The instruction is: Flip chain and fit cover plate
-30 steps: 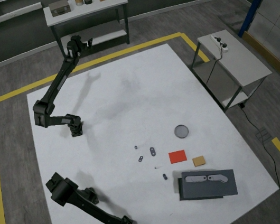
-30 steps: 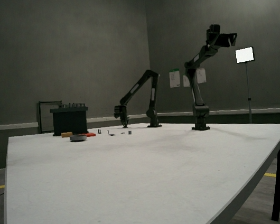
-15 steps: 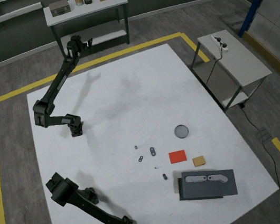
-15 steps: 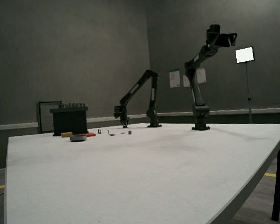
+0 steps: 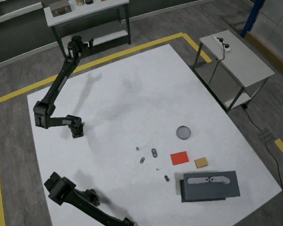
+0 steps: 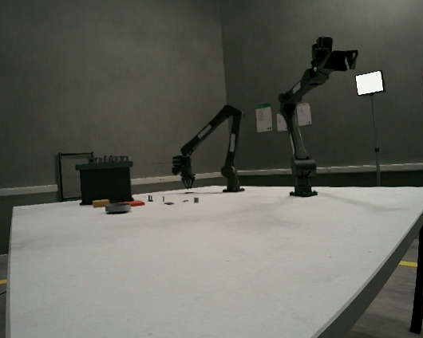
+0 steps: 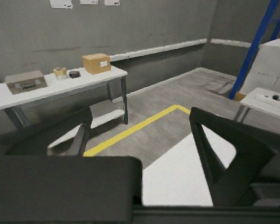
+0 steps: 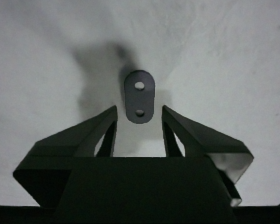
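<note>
A dark plate with two holes lies flat on the table. My right gripper is partly open just above it, with a gap between each fingertip and the plate. The top view does not show this plate or these fingertips. My left gripper is open and empty, raised high away from the parts. Two pale grey chain pieces lie end to end on the dark block. Whether pins point up there is too small to tell.
Near the block lie a dark two-pin piece, a larger holed plate, a smaller one, a small nut-like part, a red pad, a tan block and a round grey dish.
</note>
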{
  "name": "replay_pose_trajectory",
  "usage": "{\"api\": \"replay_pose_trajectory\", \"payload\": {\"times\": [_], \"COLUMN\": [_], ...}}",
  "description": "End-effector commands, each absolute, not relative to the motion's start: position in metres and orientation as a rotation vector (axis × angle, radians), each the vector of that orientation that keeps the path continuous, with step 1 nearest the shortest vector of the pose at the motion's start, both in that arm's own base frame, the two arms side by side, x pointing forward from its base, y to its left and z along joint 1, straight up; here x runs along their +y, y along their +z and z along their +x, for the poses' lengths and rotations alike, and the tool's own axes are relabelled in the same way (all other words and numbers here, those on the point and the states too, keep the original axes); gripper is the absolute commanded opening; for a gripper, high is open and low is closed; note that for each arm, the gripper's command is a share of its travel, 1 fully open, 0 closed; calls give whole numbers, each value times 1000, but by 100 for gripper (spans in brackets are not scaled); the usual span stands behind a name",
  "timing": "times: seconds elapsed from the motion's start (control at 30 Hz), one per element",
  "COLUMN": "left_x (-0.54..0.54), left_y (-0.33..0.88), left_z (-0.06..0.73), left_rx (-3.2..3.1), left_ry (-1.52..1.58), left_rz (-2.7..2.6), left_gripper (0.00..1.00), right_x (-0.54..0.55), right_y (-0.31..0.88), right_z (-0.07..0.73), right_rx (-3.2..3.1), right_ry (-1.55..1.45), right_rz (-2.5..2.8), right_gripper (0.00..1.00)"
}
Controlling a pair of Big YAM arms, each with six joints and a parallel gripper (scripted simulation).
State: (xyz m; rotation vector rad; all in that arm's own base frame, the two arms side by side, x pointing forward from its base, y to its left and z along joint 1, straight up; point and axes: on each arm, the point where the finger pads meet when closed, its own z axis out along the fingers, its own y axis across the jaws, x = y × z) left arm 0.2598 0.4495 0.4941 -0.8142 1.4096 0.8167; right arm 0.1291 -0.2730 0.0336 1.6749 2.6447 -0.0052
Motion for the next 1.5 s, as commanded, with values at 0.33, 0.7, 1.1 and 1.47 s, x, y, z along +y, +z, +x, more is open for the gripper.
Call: {"api": "replay_pose_trajectory", "payload": {"times": [0.33, 0.7, 1.1, 1.47], "left_x": [448, 448, 448, 448], "left_y": [536, 536, 536, 536], "left_z": [264, 264, 264, 264], "left_rx": [1348, 1348, 1348, 1348], "left_ry": [830, 830, 830, 830], "left_rz": [-773, -773, -773, -773], "left_gripper": [100, 100, 100, 100], "right_x": [-289, -280, -281, -282], "right_y": [81, 65, 62, 69], "right_z": [136, 132, 133, 133], "right_rx": [2617, 2643, 2638, 2580], "right_ry": [-46, -17, -22, -93], "right_rz": [1652, 1668, 1665, 1617], "right_gripper": [43, 43, 49, 49]}}
